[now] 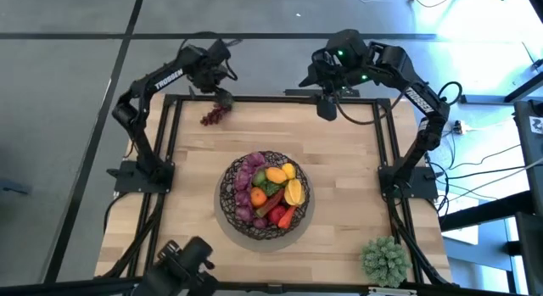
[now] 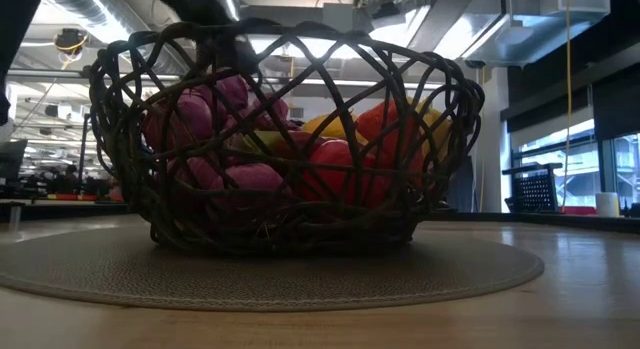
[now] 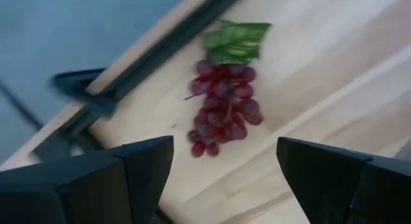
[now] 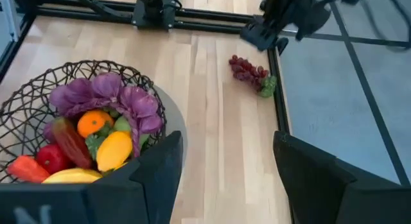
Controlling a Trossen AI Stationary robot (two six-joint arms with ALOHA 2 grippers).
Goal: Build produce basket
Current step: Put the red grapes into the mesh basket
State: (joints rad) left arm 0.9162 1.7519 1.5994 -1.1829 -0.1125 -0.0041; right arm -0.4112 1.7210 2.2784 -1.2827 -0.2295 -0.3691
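The dark woven wire basket (image 1: 265, 194) stands on a round mat at the table's middle, holding purple, orange, yellow, red and green produce (image 4: 96, 124). A purple grape bunch with a green leaf (image 3: 221, 102) lies flat on the table near the far left corner (image 1: 215, 115). My left gripper (image 1: 222, 97) is open above the table's far left edge, just beyond the grapes, touching nothing. My right gripper (image 1: 327, 105) is open at the far right edge, empty.
A pale green spiky ball plant (image 1: 383, 259) sits at the table's near right corner. A black frame (image 1: 271, 99) runs around the table's edges. Bare wood lies between the basket and the grapes.
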